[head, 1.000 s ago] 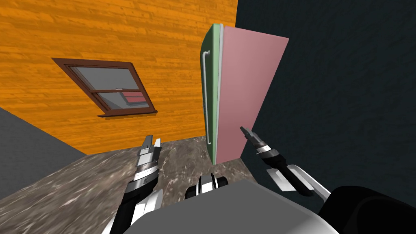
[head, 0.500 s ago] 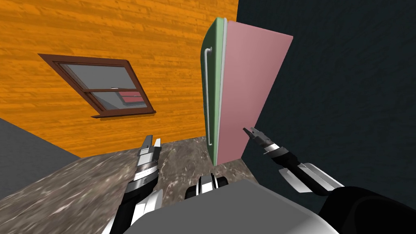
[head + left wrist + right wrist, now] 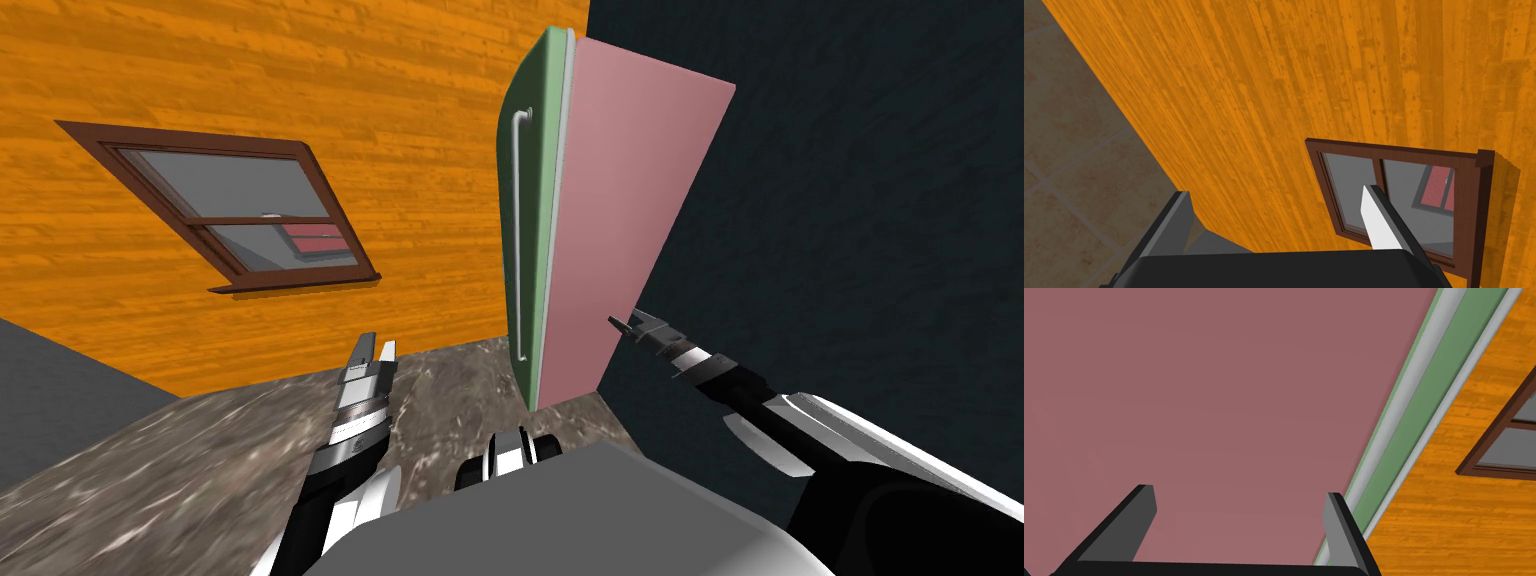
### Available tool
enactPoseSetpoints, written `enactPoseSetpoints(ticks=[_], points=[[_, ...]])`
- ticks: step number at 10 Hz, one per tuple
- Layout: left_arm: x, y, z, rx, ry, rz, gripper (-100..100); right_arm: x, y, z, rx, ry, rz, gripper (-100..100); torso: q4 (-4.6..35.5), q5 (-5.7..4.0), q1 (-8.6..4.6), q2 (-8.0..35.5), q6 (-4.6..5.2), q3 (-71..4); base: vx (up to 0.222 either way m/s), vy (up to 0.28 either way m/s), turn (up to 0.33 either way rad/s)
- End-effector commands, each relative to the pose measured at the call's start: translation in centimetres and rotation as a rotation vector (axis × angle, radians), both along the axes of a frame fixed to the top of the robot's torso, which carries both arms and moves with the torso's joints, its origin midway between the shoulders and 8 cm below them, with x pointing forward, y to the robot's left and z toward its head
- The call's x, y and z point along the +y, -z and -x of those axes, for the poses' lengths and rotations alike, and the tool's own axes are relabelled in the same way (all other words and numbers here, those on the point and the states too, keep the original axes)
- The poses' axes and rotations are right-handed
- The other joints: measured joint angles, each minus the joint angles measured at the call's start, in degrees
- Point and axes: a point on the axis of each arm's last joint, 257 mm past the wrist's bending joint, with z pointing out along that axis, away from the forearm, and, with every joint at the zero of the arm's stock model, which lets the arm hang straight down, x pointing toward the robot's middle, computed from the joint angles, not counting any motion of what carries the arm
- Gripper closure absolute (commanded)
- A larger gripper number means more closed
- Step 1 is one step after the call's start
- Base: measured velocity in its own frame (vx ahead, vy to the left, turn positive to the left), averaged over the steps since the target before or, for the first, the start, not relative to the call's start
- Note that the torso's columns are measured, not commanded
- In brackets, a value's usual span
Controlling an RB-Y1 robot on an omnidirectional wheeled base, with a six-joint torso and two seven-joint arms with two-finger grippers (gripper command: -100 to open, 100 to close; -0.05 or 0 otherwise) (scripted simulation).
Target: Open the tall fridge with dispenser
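Note:
The tall fridge stands in the corner, showing its pink side point(image 3: 620, 220) and a green door point(image 3: 535, 180) with a long grey handle point(image 3: 518, 240) down its front. The door lies flat against the body, a thin grey strip between them. My right gripper point(image 3: 625, 322) hovers close to the lower pink side, behind the door's edge. In the right wrist view, the right gripper point(image 3: 1239, 513) is open and empty, facing the pink side point(image 3: 1224, 388), with the green door edge point(image 3: 1439, 388) beyond one finger. My left gripper point(image 3: 368, 358) is raised over the floor left of the fridge, and the left wrist view shows this gripper point(image 3: 1274, 220) open.
An orange plank wall point(image 3: 300, 90) with a brown-framed window point(image 3: 230, 215) runs behind and left of the fridge. A dark wall point(image 3: 860, 200) closes the fridge's right side. The mottled brown floor point(image 3: 200, 450) spreads in front, and a grey wall point(image 3: 50, 390) is at far left.
My view has moved forward, so the window slid left. My right arm has reached further out, carrying the gripper right and slightly up along the pink side. The left arm has kept still.

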Motion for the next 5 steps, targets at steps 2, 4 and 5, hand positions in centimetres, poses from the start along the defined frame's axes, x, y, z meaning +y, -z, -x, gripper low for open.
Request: enactPoseSetpoints(ticks=[2, 4, 5], points=[[0.0, 0.0, 0.0, 0.0, 0.0, 0.0, 0, -3.0, -1.1, 0.2, 0.046, 0.044, 0.217, -100, 0.0, -0.01, -0.04, 0.01, 0.0, 0.01, 0.034, 0.055, -0.024], [0.0, 0.0, 0.0, 0.0, 0.0, 0.0, 0, -4.1, -2.0, 0.0, 0.063, 0.055, 0.32, -100, -0.04, 0.06, 0.21, -0.14, 0.01, -0.09, 0.064, 0.097, -0.025], [0.0, 0.0, 0.0, 0.0, 0.0, 0.0, 0, -5.2, -2.7, 0.0, 0.077, 0.07, 0.408, -100, -0.04, 0.03, 0.07, -0.12, -0.01, -0.08, 0.058, 0.081, -0.008]])
